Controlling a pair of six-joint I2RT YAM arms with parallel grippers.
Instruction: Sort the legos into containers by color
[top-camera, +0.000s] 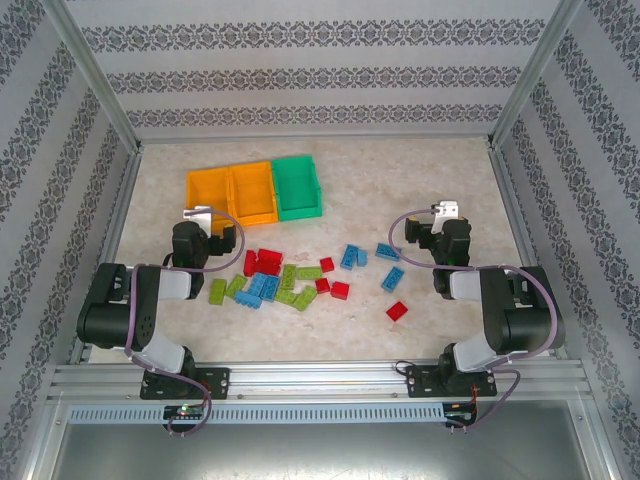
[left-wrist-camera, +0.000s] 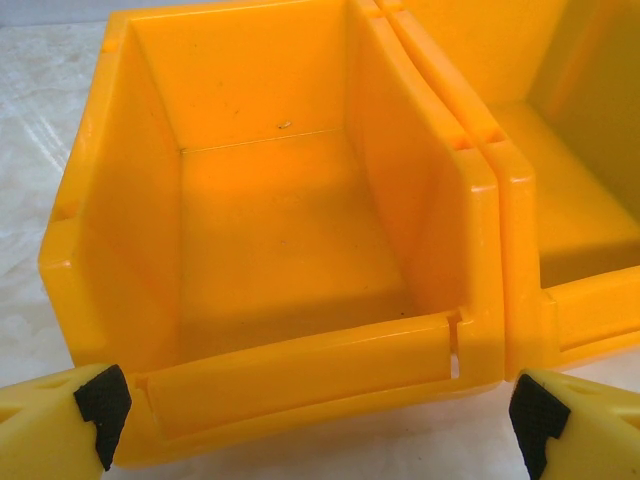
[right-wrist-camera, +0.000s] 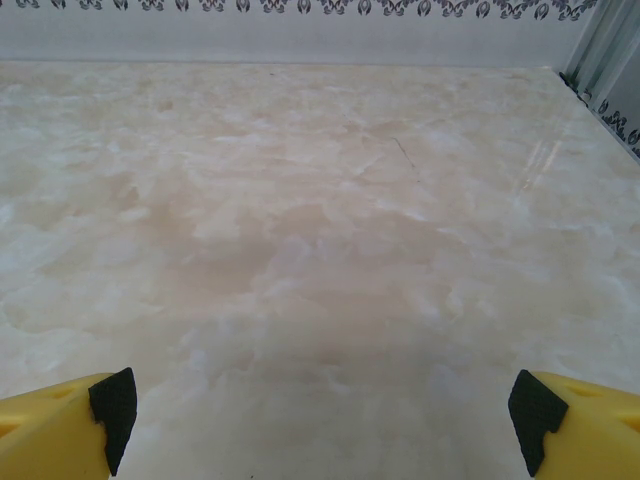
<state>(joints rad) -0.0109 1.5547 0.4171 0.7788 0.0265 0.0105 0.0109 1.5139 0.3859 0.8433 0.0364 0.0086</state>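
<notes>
Three small open-topped rectangular plastic bins stand joined in a row near the far left corner of the cream marbled table (top-camera: 430, 170). The left orange-yellow bin (left-wrist-camera: 250, 70) holds nothing; its floor and walls are bare. The middle orange-yellow bin (left-wrist-camera: 580, 230) shows a bare floor as far as the left wrist view reaches, and from above it also looks empty. The green bin (top-camera: 297, 187), at the right end of the row, looks empty from above.

All the small studded plastic bricks lie loose on the table, nearer its near edge than the bins and between the two arms. The red bricks (top-camera: 397, 311) number about six: a tight cluster at the left, three small ones mid-table and one alone toward the right. The blue bricks (top-camera: 351, 256) number about seven, four of them spread out to the right. The lime-green bricks (top-camera: 217, 291) number about six or seven, mixed with blue ones at the left. Where bricks touch or overlap, the exact count cannot be told.

The left gripper (left-wrist-camera: 320, 425) hangs just before the near wall of the left orange-yellow bin, its fingers spread wide and holding nothing. The right gripper (right-wrist-camera: 325, 415) is over bare table toward the right edge, its fingers likewise wide apart and empty.
</notes>
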